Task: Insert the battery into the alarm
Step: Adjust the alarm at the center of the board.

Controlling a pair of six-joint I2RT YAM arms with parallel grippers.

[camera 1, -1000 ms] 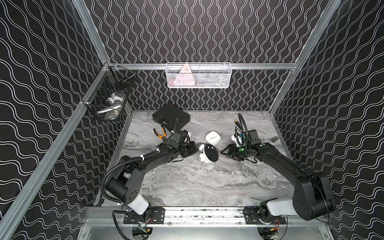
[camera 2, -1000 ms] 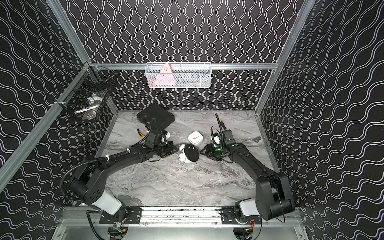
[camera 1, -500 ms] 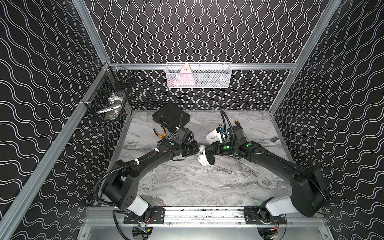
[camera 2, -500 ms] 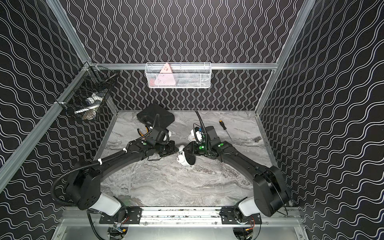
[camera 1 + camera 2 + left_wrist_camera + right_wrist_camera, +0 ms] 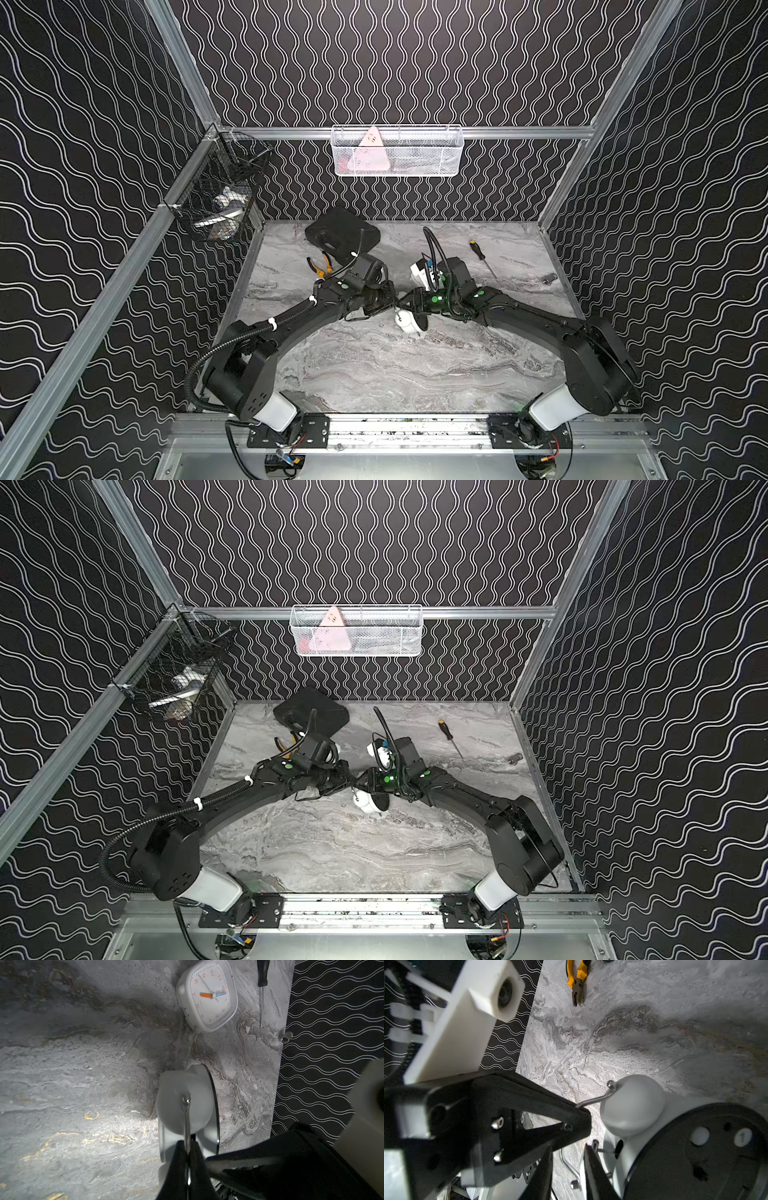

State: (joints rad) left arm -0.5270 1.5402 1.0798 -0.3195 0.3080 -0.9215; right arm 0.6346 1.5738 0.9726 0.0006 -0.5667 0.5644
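alarm (image 5: 410,325) partly covered in both top views, screwdriver (image 5: 263,972) handle cropped

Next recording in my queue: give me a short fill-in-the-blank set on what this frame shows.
The left gripper is shut on the round alarm clock's thin wire ____.
The square clock has ____ numerals.
The screwdriver lies on the robot's ____ side of the table.
Missing words: handle; orange; right.
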